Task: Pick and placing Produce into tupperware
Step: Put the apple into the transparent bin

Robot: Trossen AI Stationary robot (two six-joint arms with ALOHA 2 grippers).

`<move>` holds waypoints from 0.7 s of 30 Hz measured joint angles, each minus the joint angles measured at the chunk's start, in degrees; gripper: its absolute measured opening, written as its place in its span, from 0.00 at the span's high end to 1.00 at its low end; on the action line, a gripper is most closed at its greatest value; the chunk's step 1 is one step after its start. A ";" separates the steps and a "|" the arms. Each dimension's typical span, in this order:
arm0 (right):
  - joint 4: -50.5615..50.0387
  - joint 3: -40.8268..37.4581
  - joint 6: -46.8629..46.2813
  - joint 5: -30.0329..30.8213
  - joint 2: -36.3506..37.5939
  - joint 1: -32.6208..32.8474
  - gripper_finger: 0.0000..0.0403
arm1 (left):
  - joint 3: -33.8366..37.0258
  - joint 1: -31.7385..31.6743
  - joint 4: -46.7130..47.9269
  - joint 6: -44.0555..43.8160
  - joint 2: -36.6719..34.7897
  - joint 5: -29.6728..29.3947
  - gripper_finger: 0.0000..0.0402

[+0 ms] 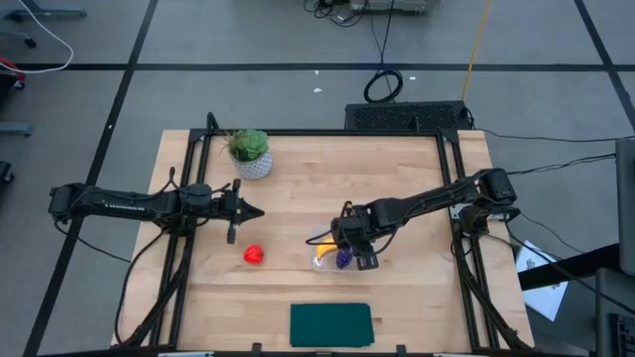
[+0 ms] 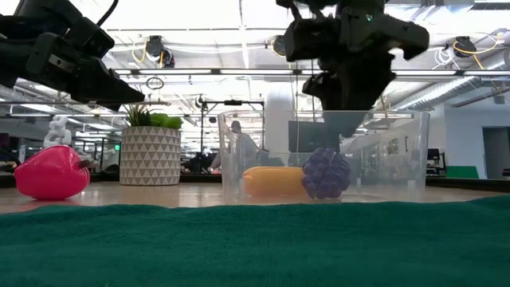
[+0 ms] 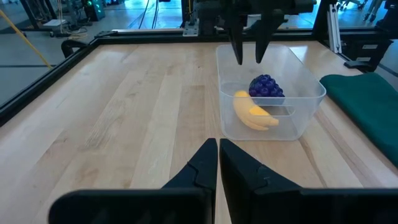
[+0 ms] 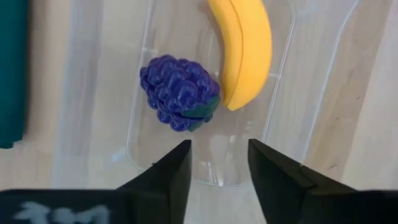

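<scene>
The clear tupperware (image 1: 316,241) stands on the wooden table, slightly right of centre. Inside it the yellow banana (image 4: 245,50) and the purple grape bunch (image 4: 180,93) lie side by side on its floor. The red round fruit (image 1: 254,255) rests on the table left of the tupperware. My right gripper (image 4: 217,163) hangs open just above the tupperware (image 2: 398,151), fingers pointing down over the grapes (image 2: 325,173) and touching nothing. My left gripper (image 3: 217,158) is shut, raised over the table's left half (image 1: 238,210), beyond the red fruit (image 2: 52,174).
A potted green plant in a patterned white pot (image 1: 250,152) stands near the far left corner. A dark green mat (image 1: 330,324) lies at the near edge, in front of the tupperware. A black frame runs around the table's edges. Bare wood lies between the red fruit and the tupperware.
</scene>
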State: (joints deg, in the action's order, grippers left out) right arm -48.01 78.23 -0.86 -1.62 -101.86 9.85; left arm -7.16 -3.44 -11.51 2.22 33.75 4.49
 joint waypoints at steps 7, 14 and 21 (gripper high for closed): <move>-0.69 2.25 0.74 -0.99 0.00 0.00 0.73 | 0.00 0.00 0.00 -0.06 0.00 -0.01 0.94; -0.75 2.25 0.07 -3.30 0.00 -0.13 0.78 | 0.00 0.00 0.28 -0.15 -0.02 0.00 0.94; -0.71 2.25 0.67 -6.15 0.00 -0.13 0.96 | 0.00 0.00 0.28 -0.14 0.00 -0.01 0.94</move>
State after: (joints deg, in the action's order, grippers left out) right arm -48.72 80.49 -0.19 -7.77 -101.86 9.72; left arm -7.16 -3.44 -11.22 2.07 33.76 4.48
